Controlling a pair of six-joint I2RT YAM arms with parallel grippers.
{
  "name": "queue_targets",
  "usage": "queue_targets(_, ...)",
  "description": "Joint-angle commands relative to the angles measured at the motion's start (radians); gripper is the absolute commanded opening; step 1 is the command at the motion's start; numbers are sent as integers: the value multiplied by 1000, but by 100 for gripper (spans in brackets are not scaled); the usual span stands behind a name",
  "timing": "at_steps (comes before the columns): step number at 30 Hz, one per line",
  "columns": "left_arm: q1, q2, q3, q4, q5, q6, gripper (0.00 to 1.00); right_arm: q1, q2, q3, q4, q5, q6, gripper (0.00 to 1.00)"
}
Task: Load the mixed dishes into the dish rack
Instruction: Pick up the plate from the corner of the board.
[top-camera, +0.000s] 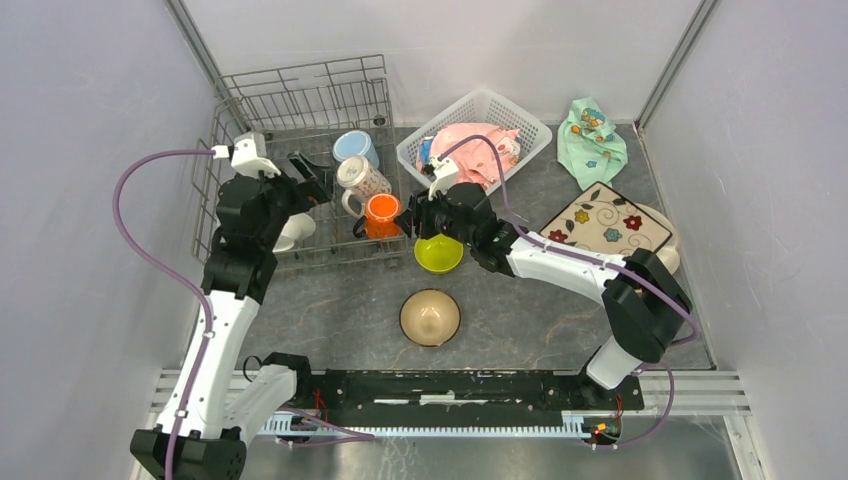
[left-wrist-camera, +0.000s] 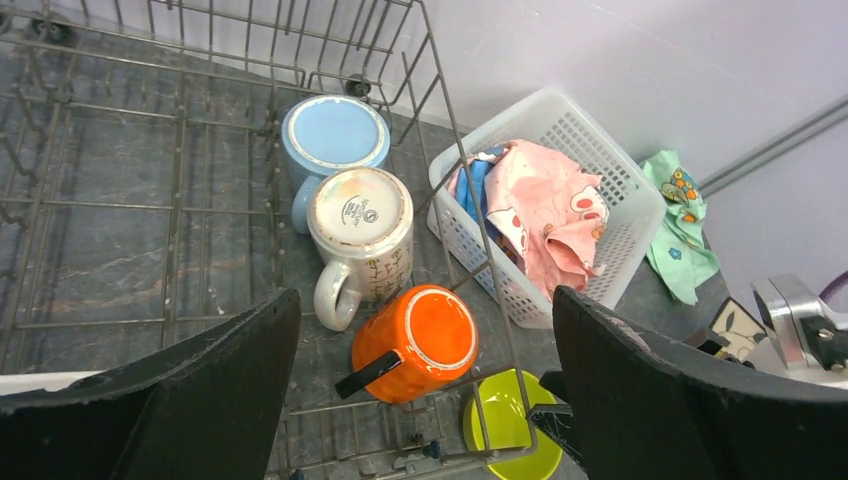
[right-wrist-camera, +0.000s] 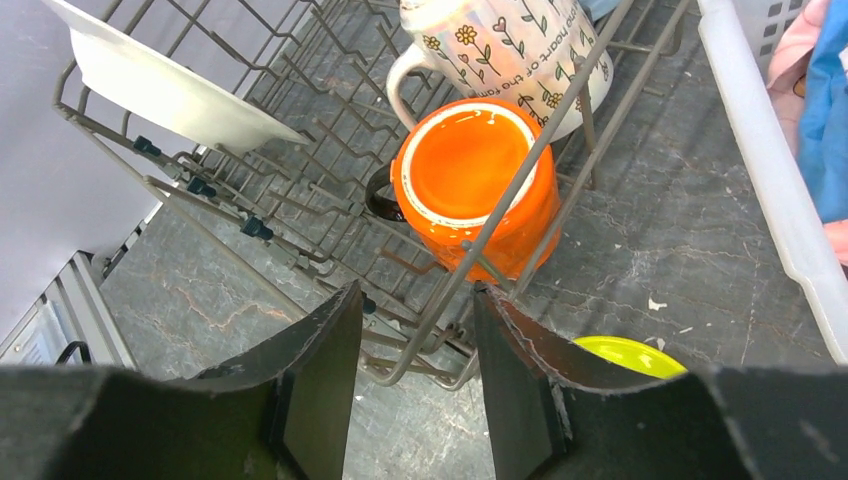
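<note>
- My right gripper (right-wrist-camera: 415, 300) hangs at the near right corner of the dish rack (top-camera: 300, 80). Its jaws are part open and I see nothing between the pads, only rack wire showing through the gap.
- The lime-green bowl (top-camera: 440, 255) sits on the bench (top-camera: 540, 320) just outside that corner, off to one side of my right fingers. I judge it the next dish in, since it is the nearest one.
- My left gripper (left-wrist-camera: 425, 300) hovers over the rack with its jaws spread wide and nothing in them, probably parked there to stay clear of the right arm.
- Three mugs stand base-up along the rack's right side, which lets them drain: the light-blue mug (left-wrist-camera: 335, 135) farthest back, the white patterned mug (left-wrist-camera: 360, 225) touching it, and the orange mug (right-wrist-camera: 470, 180) tipped against the wire wall at the near right corner.
- A white plate (right-wrist-camera: 170, 85) leans in the tines on the rack's left side, held on edge.
- The tan bowl (top-camera: 430, 317) waits near the bench's near edge, well apart from the rack.
- The cream square piece with a flower print lies near the right edge with a pale rim showing under it.
</note>
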Motion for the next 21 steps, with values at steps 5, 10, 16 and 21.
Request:
queue_targets(5,-13,19,-90,129,150,99,100,-2,13,2,36,-41,62,37)
queue_targets(10,-12,43,-154,162,192,138,100,0,38,-15,41,-78,98,34)
queue_targets(16,-12,35,-156,141,173,140,100,6,58,-22,56,-99,114,31)
queue_targets(21,-13,22,-160,131,173,143,100,19,55,-8,34,-97,84,32)
